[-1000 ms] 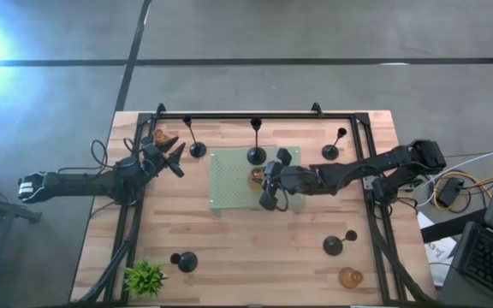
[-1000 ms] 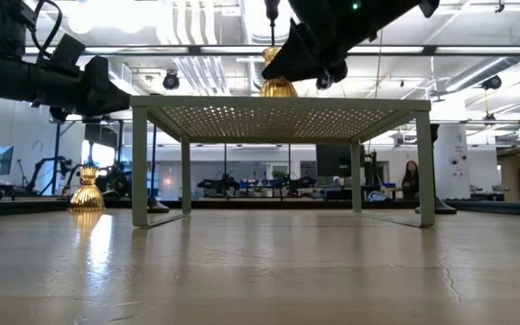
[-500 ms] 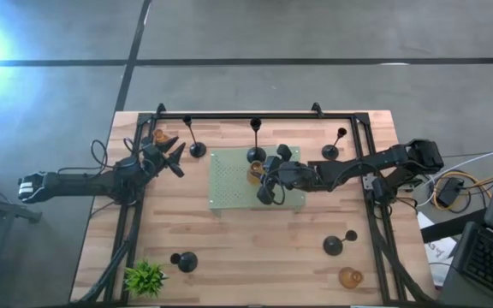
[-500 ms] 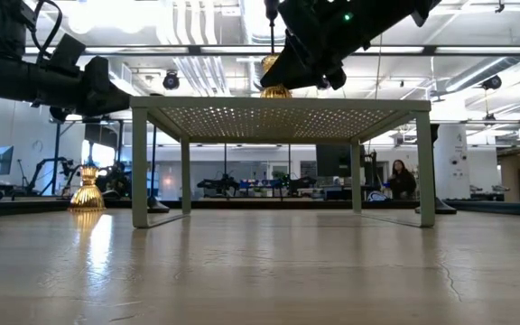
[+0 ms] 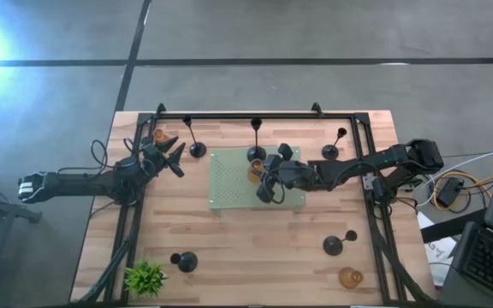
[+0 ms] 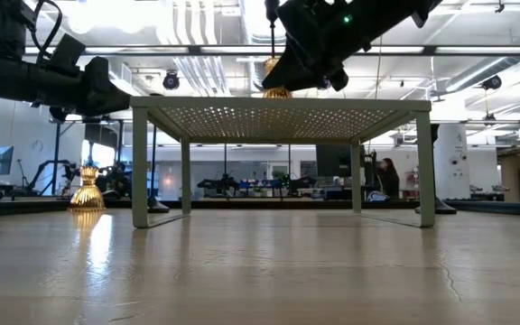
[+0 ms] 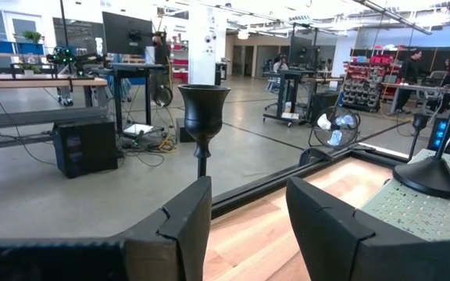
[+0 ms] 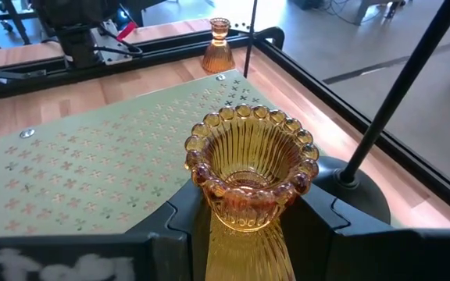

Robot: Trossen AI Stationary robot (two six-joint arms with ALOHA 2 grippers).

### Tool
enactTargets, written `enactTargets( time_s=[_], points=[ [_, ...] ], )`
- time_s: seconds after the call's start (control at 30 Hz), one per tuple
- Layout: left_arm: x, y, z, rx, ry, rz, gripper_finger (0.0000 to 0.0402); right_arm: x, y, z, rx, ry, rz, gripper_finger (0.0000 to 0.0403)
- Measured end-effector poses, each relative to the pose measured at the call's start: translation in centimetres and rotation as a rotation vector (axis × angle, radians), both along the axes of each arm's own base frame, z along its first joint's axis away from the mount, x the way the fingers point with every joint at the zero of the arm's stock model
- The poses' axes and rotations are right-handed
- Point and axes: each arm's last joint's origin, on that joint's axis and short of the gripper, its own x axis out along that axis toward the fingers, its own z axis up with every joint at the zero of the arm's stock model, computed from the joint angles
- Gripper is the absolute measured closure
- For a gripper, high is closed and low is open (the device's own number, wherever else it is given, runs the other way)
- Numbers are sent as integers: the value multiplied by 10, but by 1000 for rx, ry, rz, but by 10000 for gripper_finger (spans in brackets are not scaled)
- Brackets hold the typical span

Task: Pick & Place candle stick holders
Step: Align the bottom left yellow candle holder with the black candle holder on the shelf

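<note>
An amber candle stick holder [image 8: 250, 168] with a beaded rim stands upright over the pale green perforated stand [image 5: 229, 184]. My right gripper [image 5: 262, 181] is shut on it. A black candle stick holder [image 5: 256, 155] stands on its dome base at the stand's far edge, just beyond. My left gripper [image 5: 176, 158] hovers open near the table's far left, with nothing between its fingers [image 7: 180, 226]. Near it stand a black holder [image 5: 197, 150] and another amber one [image 5: 159, 137]. My right gripper pinches the amber holder's ribbed body just under the beaded rim [image 8: 209, 199] between its two fingers. They come from the table's right side, slanting a little downward. The holder stays upright, cup up. Its foot [image 6: 276, 91] is level with the stand's top; I cannot tell whether it rests there.
Black holders stand at the far right [image 5: 330, 152], near right [image 5: 333, 246] and near left [image 5: 185, 261]. An amber one [image 5: 349, 276] sits at the near right corner and a small green plant [image 5: 144, 278] at the near left. A black frame [image 5: 255, 114] borders the table.
My right gripper has rolled slightly at the wrist, still shut on the amber holder, and has then kept still. In the low view it now hides more of the holder than before.
</note>
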Motion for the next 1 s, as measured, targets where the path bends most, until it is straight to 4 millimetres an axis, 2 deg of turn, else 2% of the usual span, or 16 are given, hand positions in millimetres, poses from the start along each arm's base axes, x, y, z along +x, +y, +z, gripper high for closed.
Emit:
enactTargets(
  time_s=[0.4, 0.47, 0.6, 0.7, 0.8, 1.0],
  points=[
    [0, 0, 0, 0, 0, 0, 230, 0, 0, -1, 30, -3, 11, 290],
    [0, 0, 0, 0, -1, 0, 230, 0, 0, -1, 44, -4, 23, 271],
    [0, 0, 0, -1, -1, -1, 230, 0, 0, -3, 52, 7, 26, 205],
    [0, 0, 0, 0, -1, 0, 230, -1, 0, -5, 48, 18, 33, 171],
    [0, 0, 0, -1, -1, -1, 230, -1, 0, -5, 43, 20, 37, 155],
    [0, 0, 0, -1, -1, 0, 229, 0, 1, -4, 32, 20, 47, 151]
  ],
)
